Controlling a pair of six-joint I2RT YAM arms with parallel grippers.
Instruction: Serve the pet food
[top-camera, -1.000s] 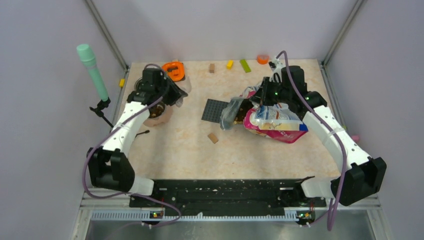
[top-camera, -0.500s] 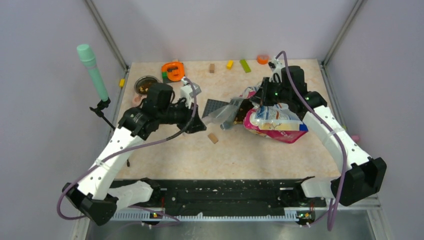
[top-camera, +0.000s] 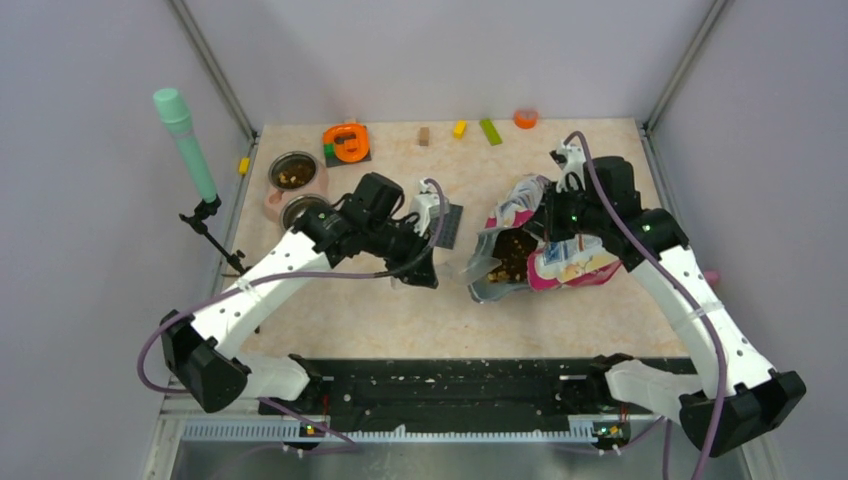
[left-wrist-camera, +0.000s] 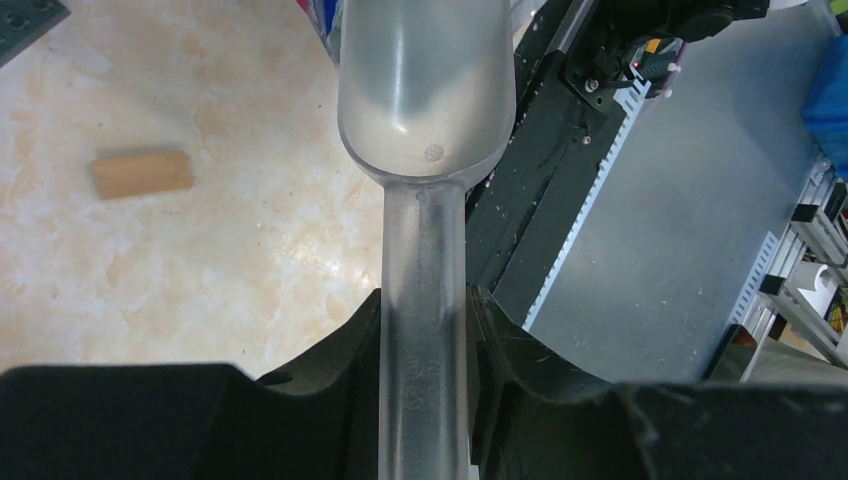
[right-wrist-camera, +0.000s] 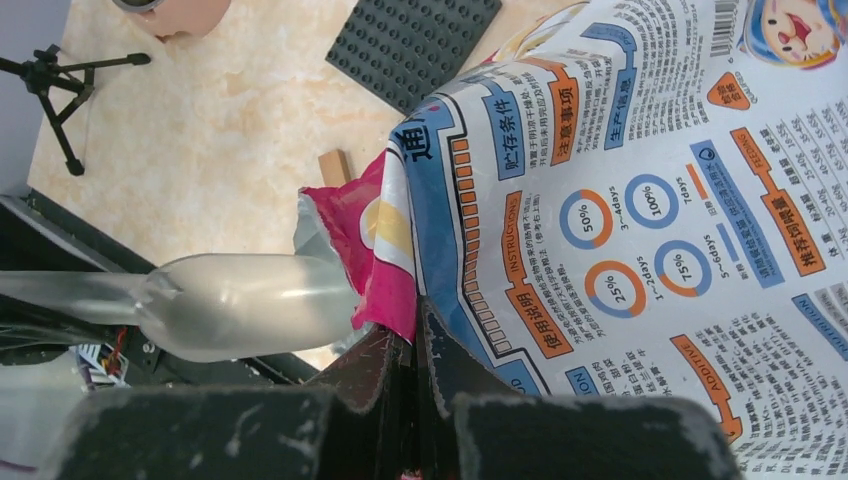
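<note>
The pet food (top-camera: 512, 250) shows as dark-brown kibble inside the open mouth of the pink-and-blue bag (top-camera: 572, 265), which lies on its side right of centre. My right gripper (right-wrist-camera: 415, 340) is shut on the bag's pink top edge (right-wrist-camera: 350, 225) and holds the mouth up. My left gripper (left-wrist-camera: 425, 310) is shut on the handle of a clear plastic scoop (left-wrist-camera: 425, 80). The scoop is empty. In the right wrist view the scoop (right-wrist-camera: 240, 305) lies with its tip at the bag's mouth. Two bowls (top-camera: 293, 172) (top-camera: 302, 210) stand at the back left, with kibble in the far one.
A dark grey studded plate (top-camera: 452, 222) lies behind my left wrist, and a small tan block (left-wrist-camera: 142, 172) lies beside it. An orange object (top-camera: 347, 142) and small coloured blocks (top-camera: 490, 131) line the back edge. A green-topped stand (top-camera: 185, 140) rises left of the table.
My left arm swung from the bowls at the back left to the centre, carrying the scoop to the bag's mouth. My right arm drew the bag nearer and turned its mouth open.
</note>
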